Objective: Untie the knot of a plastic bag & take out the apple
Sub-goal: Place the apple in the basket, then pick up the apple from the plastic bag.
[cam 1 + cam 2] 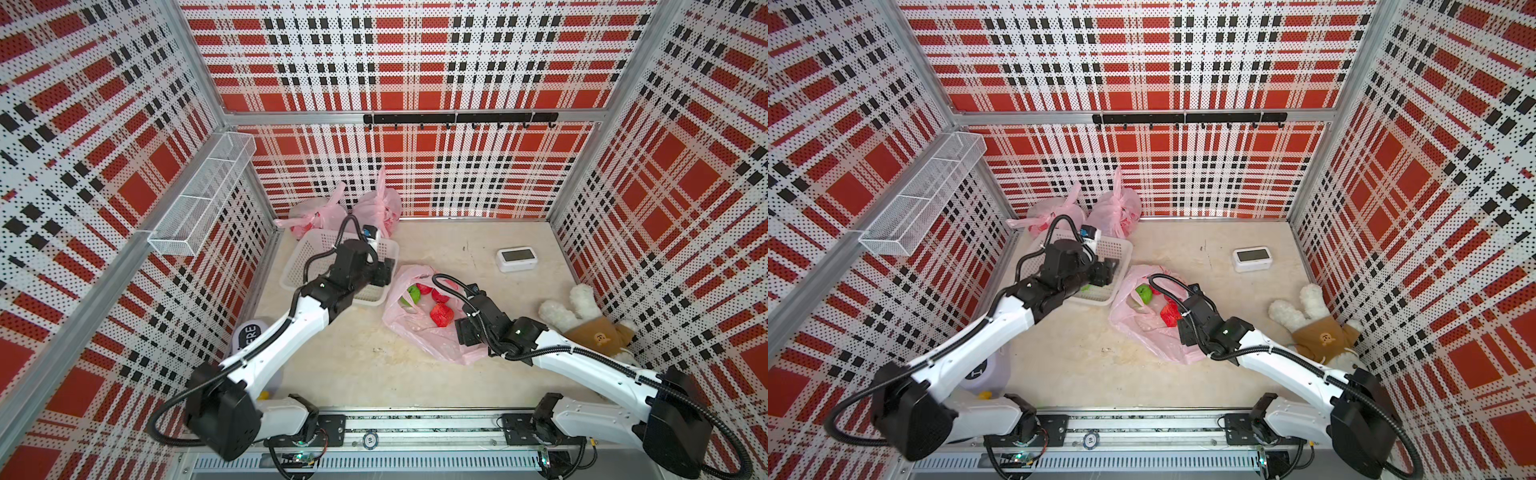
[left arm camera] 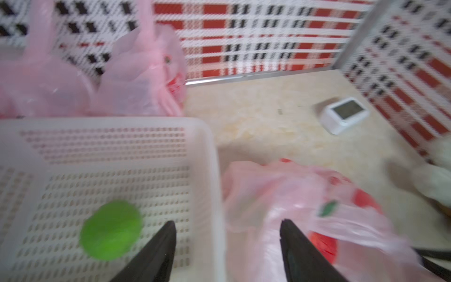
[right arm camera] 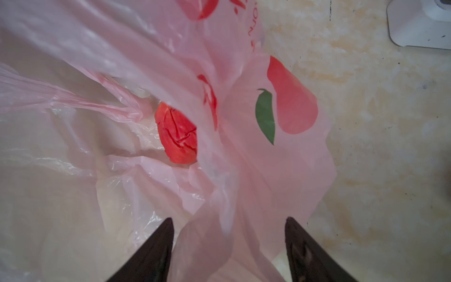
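Observation:
An open pink plastic bag (image 1: 419,336) (image 1: 1142,336) lies mid-table, no knot showing. A green apple (image 1: 412,294) (image 1: 1144,292) and red fruits (image 1: 441,315) (image 3: 177,136) sit in its mouth. Another green apple (image 2: 111,229) rests in the white basket (image 1: 291,270) (image 2: 212,151). My left gripper (image 1: 384,272) (image 2: 228,227) hangs open over the basket's right rim, next to the bag, holding nothing. At the bag's right side my right gripper (image 1: 467,330) (image 3: 229,224) is open, with loose bag film (image 3: 219,232) lying between its jaws.
Two tied pink bags (image 1: 316,214) (image 1: 380,205) stand behind the basket at the back wall. A white clock (image 1: 517,258) and a plush toy (image 1: 582,320) lie to the right. A wire shelf (image 1: 199,199) hangs on the left wall, a pale lavender object below it.

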{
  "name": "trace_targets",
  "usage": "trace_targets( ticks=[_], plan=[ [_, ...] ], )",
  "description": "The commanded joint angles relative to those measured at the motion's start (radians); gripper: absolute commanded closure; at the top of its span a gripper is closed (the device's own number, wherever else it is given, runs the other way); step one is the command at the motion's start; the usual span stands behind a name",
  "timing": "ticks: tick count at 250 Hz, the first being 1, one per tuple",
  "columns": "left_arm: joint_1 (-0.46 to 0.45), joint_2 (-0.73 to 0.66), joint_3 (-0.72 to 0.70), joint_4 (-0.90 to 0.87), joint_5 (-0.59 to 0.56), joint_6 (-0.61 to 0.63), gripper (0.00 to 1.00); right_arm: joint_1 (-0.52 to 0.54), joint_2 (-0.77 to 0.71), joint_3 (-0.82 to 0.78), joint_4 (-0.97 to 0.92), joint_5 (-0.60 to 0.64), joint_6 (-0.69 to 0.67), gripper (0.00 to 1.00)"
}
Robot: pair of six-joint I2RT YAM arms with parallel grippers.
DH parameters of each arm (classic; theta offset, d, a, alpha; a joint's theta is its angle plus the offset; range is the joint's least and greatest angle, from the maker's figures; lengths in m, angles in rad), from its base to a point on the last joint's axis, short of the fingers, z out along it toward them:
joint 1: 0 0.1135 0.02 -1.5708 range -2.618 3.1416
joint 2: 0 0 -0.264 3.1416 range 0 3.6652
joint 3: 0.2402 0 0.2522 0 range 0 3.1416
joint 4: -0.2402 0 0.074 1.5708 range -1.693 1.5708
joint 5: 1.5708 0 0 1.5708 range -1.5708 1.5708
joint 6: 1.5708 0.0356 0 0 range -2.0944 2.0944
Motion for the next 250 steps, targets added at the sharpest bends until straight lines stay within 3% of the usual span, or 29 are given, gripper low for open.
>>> trace_targets(
  ticks=[1, 29, 61, 77, 105, 128, 182, 250],
  plan=[
    [-0.17, -0.052, -0.09, 0.04, -0.046, 0.088, 0.34, 0.004, -0.03, -0.034, 0.064, 0.02, 0.049, 0.28],
    [-0.343, 0.006, -0.172, 0.168, -0.041, 0.097, 0.35, 0.003, -0.04, -0.075, 0.129, -0.005, 0.044, 0.31],
    [-0.424, 0.174, -0.163, 0.251, -0.024, 0.098, 0.31, 0.002, -0.051, -0.099, 0.17, -0.038, 0.031, 0.37],
    [-0.409, 0.23, -0.206, 0.361, -0.002, 0.081, 0.3, -0.004, -0.065, -0.132, 0.225, -0.069, 0.013, 0.46],
    [-0.367, 0.289, -0.272, 0.521, 0.035, 0.041, 0.27, -0.022, -0.108, -0.183, 0.289, -0.111, 0.019, 0.72],
    [-0.355, 0.332, -0.281, 0.583, 0.052, 0.047, 0.24, -0.037, -0.143, -0.213, 0.333, -0.124, 0.05, 0.81],
    [-0.321, 0.381, -0.317, 0.727, 0.087, 0.059, 0.19, -0.065, -0.149, -0.224, 0.375, -0.176, 0.046, 0.97],
    [-0.27, 0.48, -0.258, 0.713, 0.102, 0.069, 0.17, -0.065, -0.171, -0.231, 0.375, -0.205, 0.047, 1.0]
  ],
)
